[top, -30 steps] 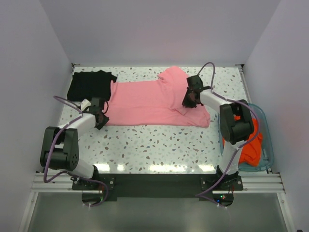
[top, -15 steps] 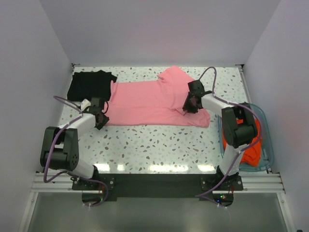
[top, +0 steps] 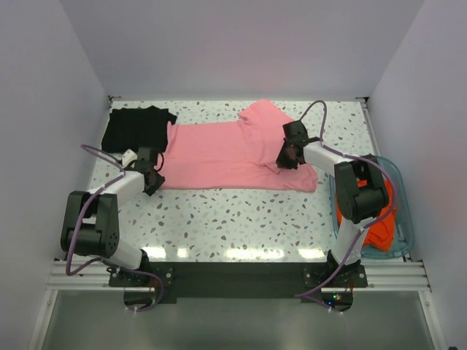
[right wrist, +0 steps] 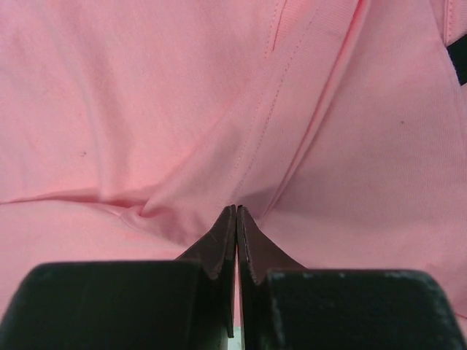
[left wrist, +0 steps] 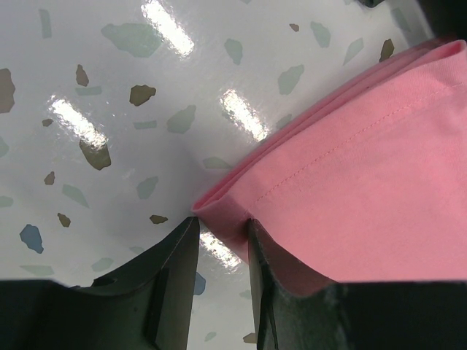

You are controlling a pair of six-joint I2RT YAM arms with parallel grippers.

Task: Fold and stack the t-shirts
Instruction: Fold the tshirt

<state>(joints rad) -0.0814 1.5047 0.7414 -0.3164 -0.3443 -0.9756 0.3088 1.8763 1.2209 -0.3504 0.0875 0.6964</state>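
Observation:
The pink t-shirt (top: 226, 153) lies spread across the back of the table. A folded black t-shirt (top: 135, 127) sits at its left end. Orange-red t-shirts (top: 379, 226) are heaped in the tub at the right. My left gripper (top: 155, 179) is at the pink shirt's near-left corner. In the left wrist view its jaws (left wrist: 222, 222) stand apart with the folded hem corner (left wrist: 219, 208) between the tips. My right gripper (top: 285, 162) is on the shirt's right part. Its jaws (right wrist: 237, 208) are shut, with a puckered ridge of pink cloth (right wrist: 182, 197) pinched at the tips.
The teal see-through tub (top: 406, 211) stands at the table's right edge beside the right arm. White walls close in the back and both sides. Bare speckled tabletop (top: 241, 219) lies between the pink shirt and the arm bases.
My right gripper shifted slightly toward the near right on the pink shirt and closed its jaws on the cloth. The left arm and the shirts have not moved.

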